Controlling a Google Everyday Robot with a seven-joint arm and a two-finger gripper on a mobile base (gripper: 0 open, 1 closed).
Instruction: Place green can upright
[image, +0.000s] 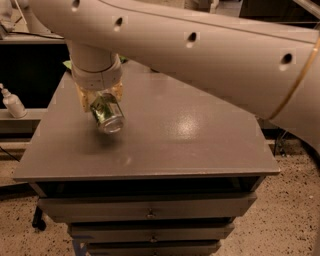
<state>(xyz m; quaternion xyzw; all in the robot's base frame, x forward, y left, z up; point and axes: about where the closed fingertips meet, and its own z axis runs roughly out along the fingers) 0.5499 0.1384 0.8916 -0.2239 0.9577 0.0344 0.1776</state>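
The green can (106, 113) has a green and white body and a silver end that faces the camera. It hangs tilted, a little above the left part of the grey tabletop (180, 135), with its shadow on the surface below. My gripper (100, 100) comes down from the white wrist at the upper left and is shut on the can's upper part. The fingers are mostly hidden behind the can and wrist.
My large white arm (210, 45) crosses the top of the view and fills the upper right. The table is a grey cabinet with drawers (150, 212) below. A white spray bottle (11, 102) stands on a shelf at far left. A green object (67, 64) peeks out behind the wrist.
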